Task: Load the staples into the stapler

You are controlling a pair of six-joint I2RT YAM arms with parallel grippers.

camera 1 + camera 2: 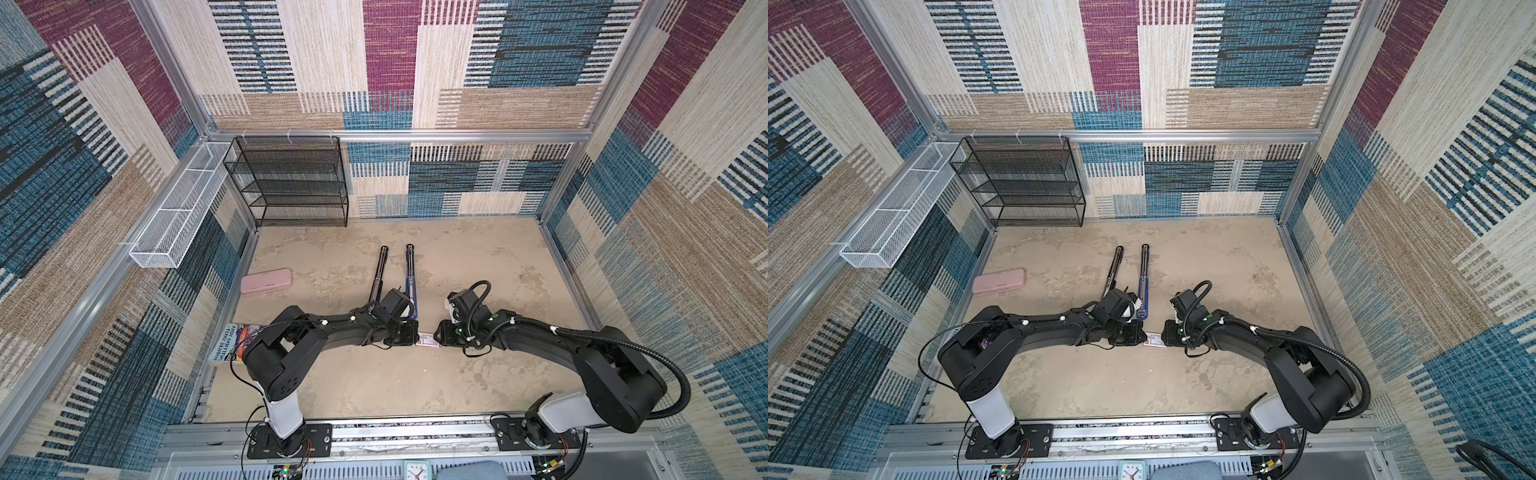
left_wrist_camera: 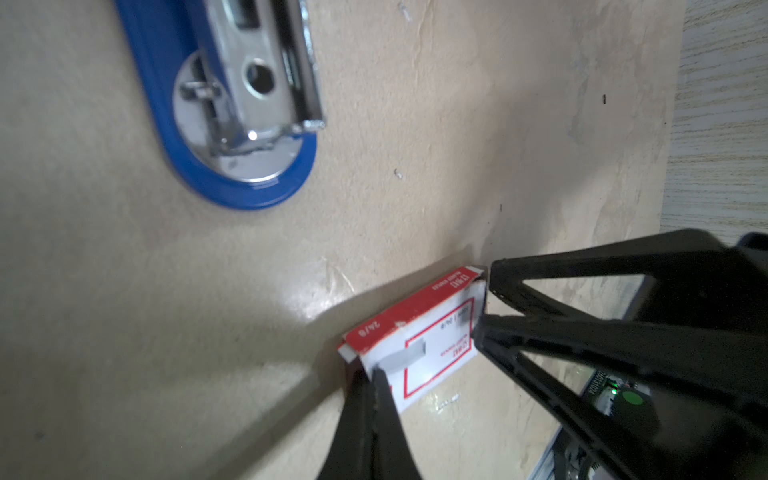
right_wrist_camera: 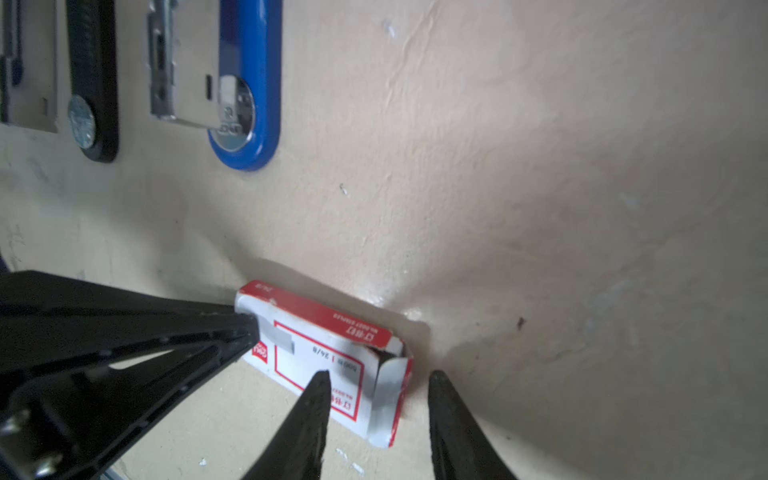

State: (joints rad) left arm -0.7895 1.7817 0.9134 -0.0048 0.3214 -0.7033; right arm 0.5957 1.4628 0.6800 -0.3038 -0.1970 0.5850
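Observation:
The staples box (image 3: 332, 357), white with a red border, lies flat on the table between my two grippers (image 1: 428, 340). No staples show outside it. My left gripper (image 2: 376, 372) is shut, its tip resting on one end of the box by a grey tape strip. My right gripper (image 3: 379, 376) is open, and its fingers straddle the other end, where a flap (image 3: 388, 374) stands open. A blue stapler (image 1: 410, 274) lies opened out flat just beyond the grippers. A black stapler (image 1: 380, 270) lies opened beside it. Both also show in the right wrist view.
A pink oblong case (image 1: 267, 281) lies at the left of the table. A black mesh shelf (image 1: 286, 183) stands in the back left corner, with a white wire basket (image 1: 178, 208) on the left wall. A book (image 1: 232, 343) lies by the left arm.

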